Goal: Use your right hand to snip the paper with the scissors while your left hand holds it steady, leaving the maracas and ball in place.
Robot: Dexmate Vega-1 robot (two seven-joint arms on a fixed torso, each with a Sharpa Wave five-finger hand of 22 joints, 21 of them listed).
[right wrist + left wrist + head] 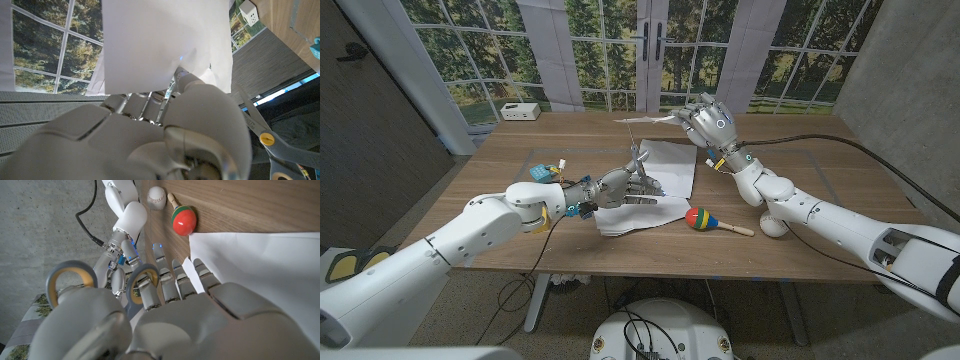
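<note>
My left hand (620, 185) grips the scissors (638, 160) over the table's middle, blades tilted up toward the far side. In the left wrist view the yellow-lined handle rings (70, 280) sit by that hand's fingers (165, 282). My right hand (708, 122) is raised over the far side and holds a white sheet of paper (650, 120), seen edge-on. That sheet (160, 45) hangs from the right hand (165, 135), with the scissors (267, 140) close beside it. The red, green and blue maraca (700, 218) and the white ball (773, 225) lie near the front edge.
More white sheets (670, 165) lie on the wooden table (820, 180) under and beyond my left hand. A small teal item (545, 170) sits by the left forearm. A white box (521, 111) stands at the far left corner. The maraca (183, 221) and ball (156, 196) lie close together.
</note>
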